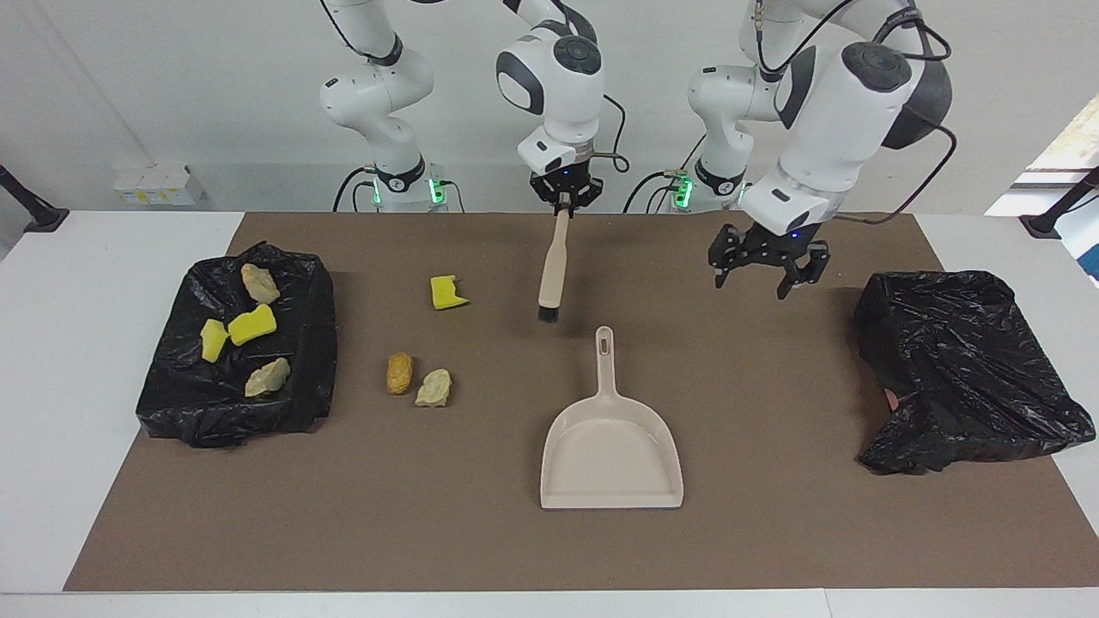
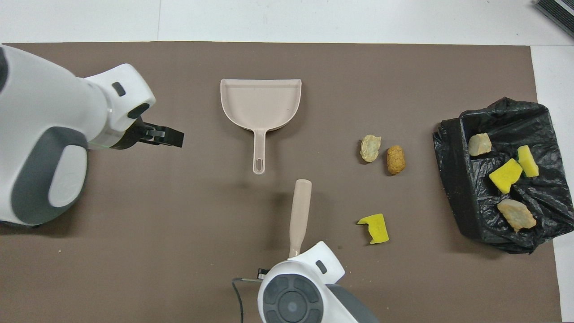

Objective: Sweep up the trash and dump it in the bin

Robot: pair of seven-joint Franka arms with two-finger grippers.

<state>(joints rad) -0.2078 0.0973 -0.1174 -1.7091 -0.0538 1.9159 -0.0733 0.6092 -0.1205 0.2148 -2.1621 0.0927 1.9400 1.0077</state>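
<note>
The right gripper [image 1: 564, 199] was clamped on the handle end of the brush [image 1: 553, 268], which hung tilted in the air over the brown mat [image 1: 773, 515], bristles downward, between the dustpan handle and the loose yellow sponge chunk [image 1: 447, 292]. The left gripper [image 1: 767, 273] hovered with its fingers spread and nothing between them, over bare mat between the dustpan [image 1: 611, 451] and the covered black bag [image 1: 962, 369] at the left arm's end of the table.

The dustpan lay flat mid-mat, handle toward the robots, its open lip facing away from them; bare mat surrounded it on all sides.

Trash locations:
- Three scraps lay loose on the mat toward the right arm's end: the yellow sponge chunk nearest the robots, then a brown lump [image 1: 399, 372] and a tan lump [image 1: 434, 388] just beside each other, farther out.
- Four scraps sat in the bag-lined bin [image 1: 300, 378] at the right arm's end: two yellow sponge chunks [image 1: 251, 324] and two tan lumps [image 1: 267, 378].

An open strip of mat separated the loose scraps from the bin's edge, and a wider one separated them from the dustpan.
</note>
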